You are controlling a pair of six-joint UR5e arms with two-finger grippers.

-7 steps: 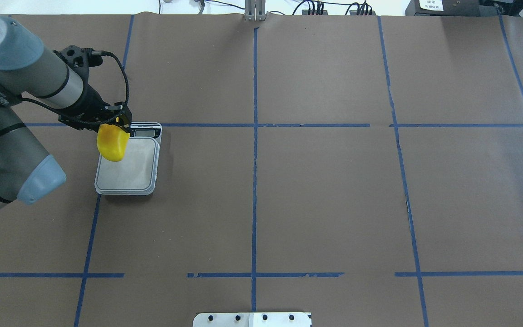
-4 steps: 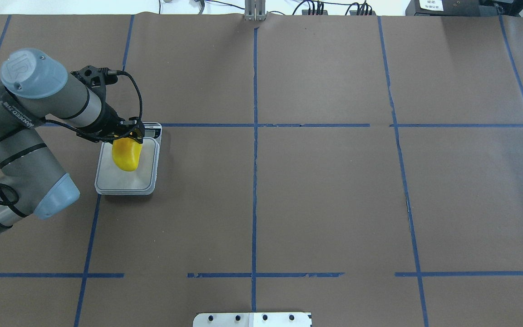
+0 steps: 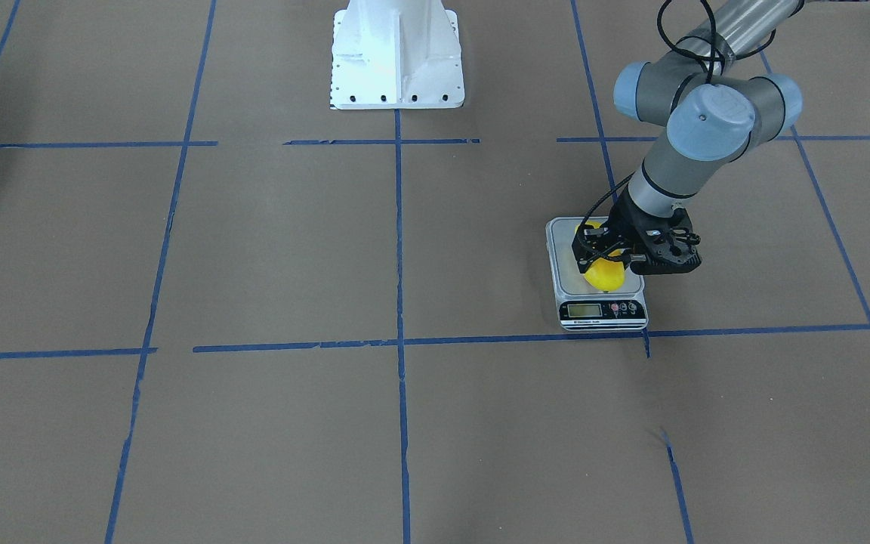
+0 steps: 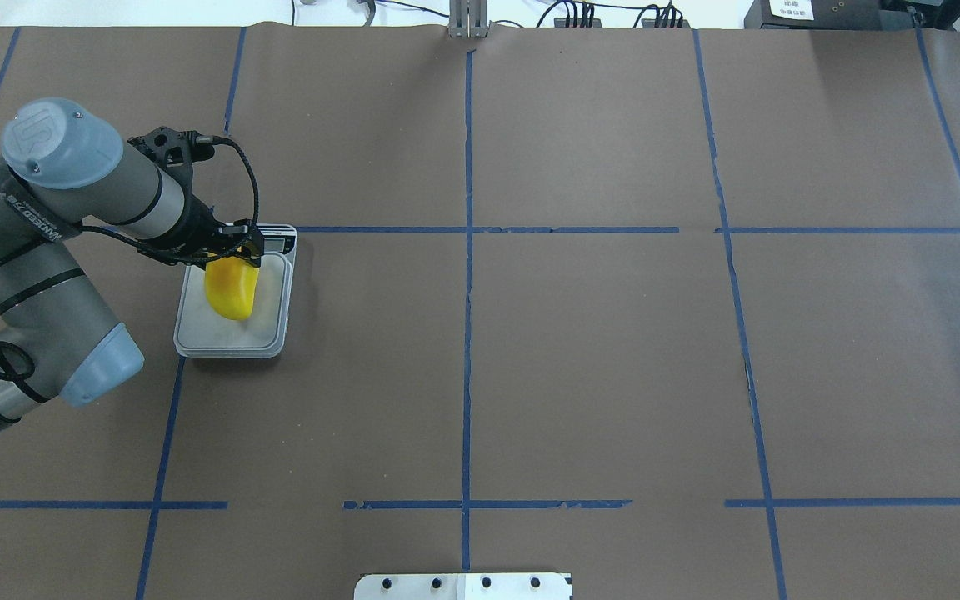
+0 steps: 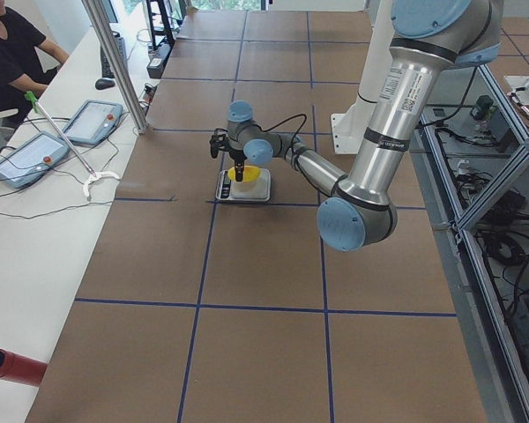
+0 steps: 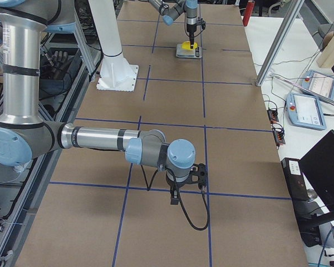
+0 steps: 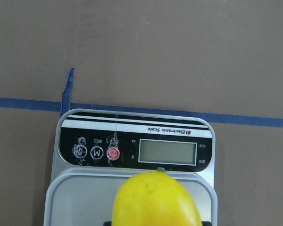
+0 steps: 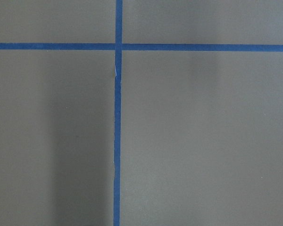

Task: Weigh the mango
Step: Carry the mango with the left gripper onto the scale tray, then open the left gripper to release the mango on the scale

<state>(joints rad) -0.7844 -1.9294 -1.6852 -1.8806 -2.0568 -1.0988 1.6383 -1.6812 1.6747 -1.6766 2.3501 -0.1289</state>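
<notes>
The mango (image 4: 232,287) is bright yellow and hangs tip-down in my left gripper (image 4: 226,250), which is shut on its upper end. It is over the far half of the silver scale's platform (image 4: 230,333), low above it; I cannot tell whether it touches. In the left wrist view the mango (image 7: 155,200) fills the bottom centre in front of the scale's blank display (image 7: 167,151). The front-facing view shows the left gripper (image 3: 616,253), the mango (image 3: 605,277) and the scale (image 3: 601,310). My right gripper (image 6: 175,197) shows only in the exterior right view, pointing down over bare table; I cannot tell whether it is open.
Brown paper with blue tape lines (image 4: 467,250) covers the table. The white robot base (image 3: 397,57) stands at the robot's edge. Operator tablets (image 5: 88,119) and cables lie on the white bench beyond the far side.
My left gripper has lowered the mango over the scale's platform; it has barely moved in the last half second.
</notes>
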